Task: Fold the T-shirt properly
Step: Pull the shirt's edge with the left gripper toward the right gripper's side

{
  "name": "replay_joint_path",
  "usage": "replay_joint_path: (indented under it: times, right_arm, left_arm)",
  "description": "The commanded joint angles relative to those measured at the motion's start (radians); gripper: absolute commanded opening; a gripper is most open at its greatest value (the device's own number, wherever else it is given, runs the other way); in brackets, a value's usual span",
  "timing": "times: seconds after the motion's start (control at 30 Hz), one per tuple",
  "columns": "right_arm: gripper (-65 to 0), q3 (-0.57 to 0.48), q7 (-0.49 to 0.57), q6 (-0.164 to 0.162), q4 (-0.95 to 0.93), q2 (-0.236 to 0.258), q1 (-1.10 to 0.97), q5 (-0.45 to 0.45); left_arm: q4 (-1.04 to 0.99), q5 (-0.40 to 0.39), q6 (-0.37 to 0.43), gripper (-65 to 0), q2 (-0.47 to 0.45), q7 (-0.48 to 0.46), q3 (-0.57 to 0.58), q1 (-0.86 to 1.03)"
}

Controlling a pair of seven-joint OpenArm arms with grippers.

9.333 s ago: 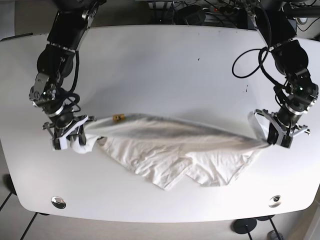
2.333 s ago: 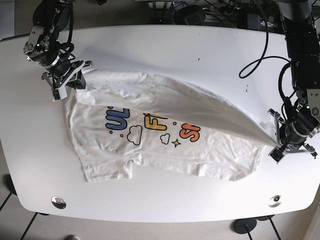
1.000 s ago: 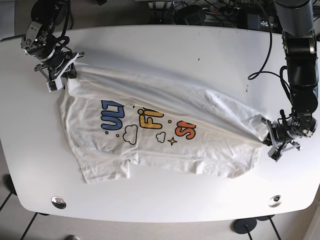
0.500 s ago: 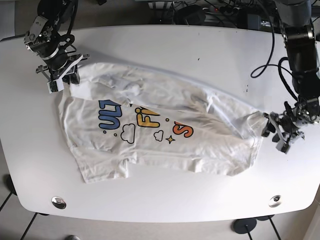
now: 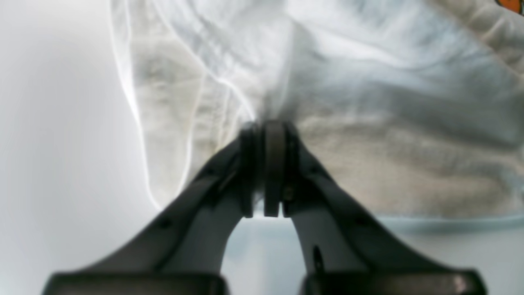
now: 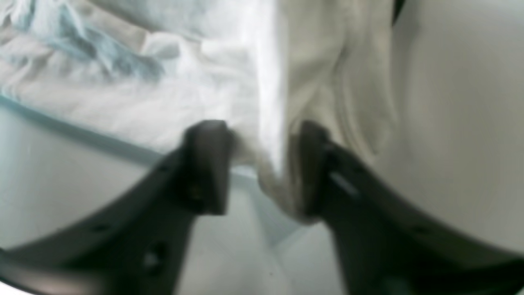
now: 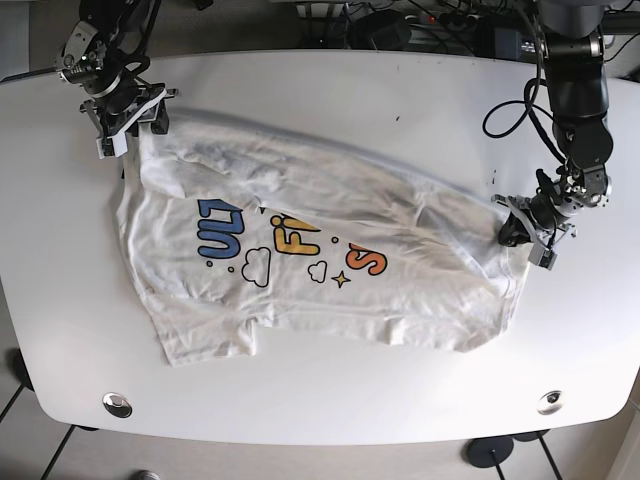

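On the tabletop (image 7: pixel 330 90): your T-shirt (image 7: pixel 320 255) lies spread, print up, rumpled along its far edge.
Left claw (image 5: pixel 266 168): pressed together, pinching the T-shirt's edge at the base view's right.
Right claw (image 6: pixel 256 164): spread, with bunched fabric between its fingers, at the shirt's far corner.
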Motion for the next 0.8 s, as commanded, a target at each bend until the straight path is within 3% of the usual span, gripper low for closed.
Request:
replay_joint_path:
  times: [0.03,0.13,0.27,0.37,0.53,0.63,0.7,0.8]
  right_arm:
    - [-61.5,0.005,0.023,0.002,-0.003,0.011,0.005,0.018]
    - [-62.0,0.005,0.023,0.002,0.015,0.012,0.002,0.022]
    - [-62.8,0.005,0.015,0.002,0.072,0.017,-0.001,0.011]
    - [-62.8,0.005,0.015,0.002,0.073,0.046,-0.024,0.012]
    - [-62.6,0.006,0.013,0.002,0.097,0.066,-0.082,0.022]
    - [-62.3,0.003,0.013,0.002,0.141,0.068,-0.127,0.022]
    - [-58.2,0.003,0.013,0.002,0.161,0.068,-0.153,0.022]
    - [-35.7,0.005,0.012,0.002,0.181,0.068,-0.187,0.022]
  left_arm:
    - [0.028,0.019,-0.002,-65.0,-0.015,0.031,-0.005,0.027]
    - [0.166,0.017,-0.002,-65.0,-0.01,0.038,-0.126,0.15]
    - [0.37,0.014,-0.002,-65.0,0.024,0.2,-0.316,0.302]
    - [0.484,0.016,-0.002,-65.0,0.044,0.267,-0.438,0.401]
    - [0.594,0.023,-0.002,-65.0,0.079,0.398,-0.545,0.512]
    - [0.631,0.023,-0.002,-65.0,0.088,0.408,-0.551,0.567]
    - [0.656,0.022,-0.002,-65.0,0.088,0.408,-0.551,0.612]
    - [0.679,0.02,-0.002,-65.0,0.088,0.41,-0.576,0.645]
